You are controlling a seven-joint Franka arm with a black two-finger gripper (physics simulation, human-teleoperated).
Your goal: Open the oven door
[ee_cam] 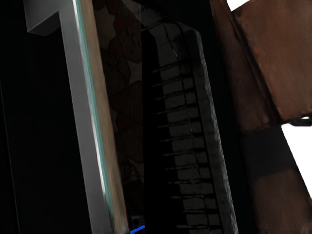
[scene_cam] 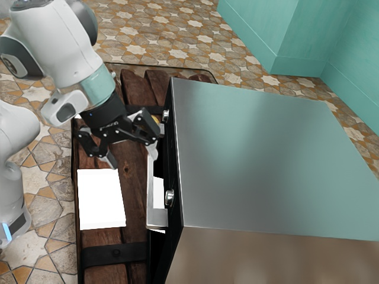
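The oven door is on the front of the oven, the side turned toward the arm. It is black, with dark see-through glass; its long, flat-sided metal handle stands out from it on a bracket. How far the door is from shut cannot be made out.

The hand is wide open, its two fingers well apart, with nothing gripped between them. One finger is close by an end of the handle; whether they touch is unclear. The other is over the counter, near a blank white panel lying on the planks.

The exterior view gives the oven's broad brushed-metal top, tinged with teal, and two shiny knobs on the black front, along with the tiled floor and teal walls. The wrist view gives the glass close up: a row of thin dark bars lies across the pane, a faint tile pattern beside it, and a short blue streak shows near the handle.
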